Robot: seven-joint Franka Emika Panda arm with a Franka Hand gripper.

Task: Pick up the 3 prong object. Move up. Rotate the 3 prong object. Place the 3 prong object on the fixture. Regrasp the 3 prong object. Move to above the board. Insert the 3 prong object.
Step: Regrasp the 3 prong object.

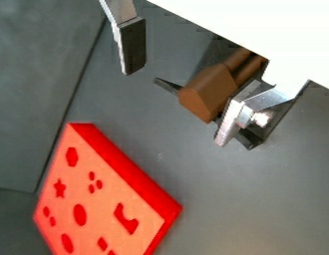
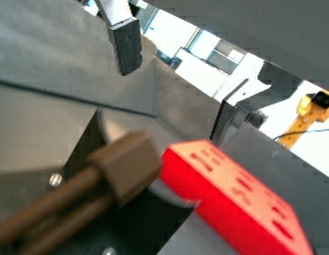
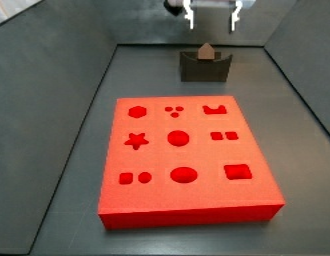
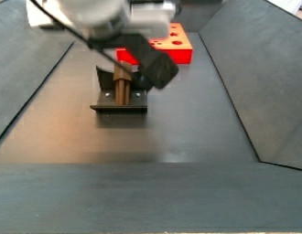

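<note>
Gripper: in a side view the gripper (image 3: pixel 213 17) hangs at the 12 o'clock edge of the scene, above the fixture (image 3: pixel 205 68) and clear of it; in another side view it (image 4: pixel 121 62) sits under the arm's bulk, right over the fixture (image 4: pixel 121 99)
Jaws: spread apart with nothing between them; in both wrist views the two silver fingers (image 1: pixel 128 40) (image 2: pixel 124 42) stand well apart
3 prong object: a small brown piece (image 3: pixel 205 50) standing upright in the notch on top of the fixture, below the open fingers and not touching them; in a wrist view it shows as a brown block (image 1: pixel 211 88) against the fixture (image 1: pixel 254 110); in another wrist view it is a blurred brown shape (image 2: pixel 88 184) close to the lens
Fixture: dark block on the grey floor, at 12 o'clock of the board (image 3: pixel 184 160) in a side view, apart from it
Board: thick red slab with recessed cut-outs, star, circles and squares, lying flat on the floor; in a wrist view its corner (image 1: pixel 101 194) lies apart from the fixture; in a side view only a red part (image 4: pixel 175 43) shows behind the arm
Prongs: blurred brown rods close to the lens in a wrist view
</note>
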